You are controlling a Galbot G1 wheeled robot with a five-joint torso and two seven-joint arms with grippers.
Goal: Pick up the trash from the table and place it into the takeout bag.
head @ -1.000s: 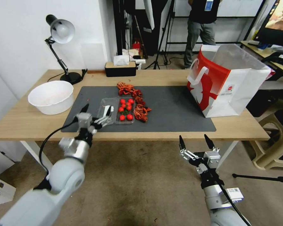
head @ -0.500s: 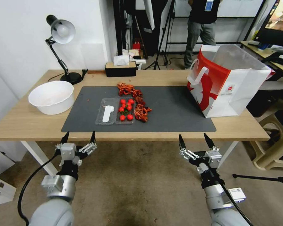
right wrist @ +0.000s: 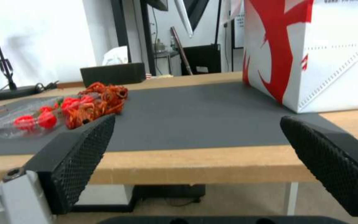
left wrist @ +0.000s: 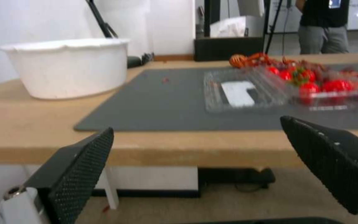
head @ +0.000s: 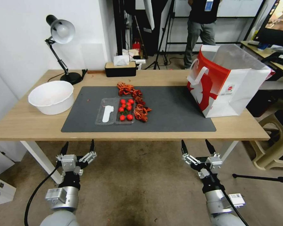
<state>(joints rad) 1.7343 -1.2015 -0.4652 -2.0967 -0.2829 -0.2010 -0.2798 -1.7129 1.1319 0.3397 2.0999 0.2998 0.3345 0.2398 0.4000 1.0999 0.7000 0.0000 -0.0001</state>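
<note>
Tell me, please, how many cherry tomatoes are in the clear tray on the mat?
8 cherry tomatoes, all in the right compartment of the clear plastic tray at the middle of the dark grey mat: three at the far end, three mid-tray, two nearest the robot. More may be hidden beneath.

The takeout bag [head: 229, 84] is hiding its own inside behind its tall walls, and the right wrist view is cutting off its top [right wrist: 311, 53]. The orange-red scraps [head: 138, 103] on the mat are showing clearly as cooked crayfish. A picture edge is clipping the surface [head: 28, 122] at its left end.
</note>
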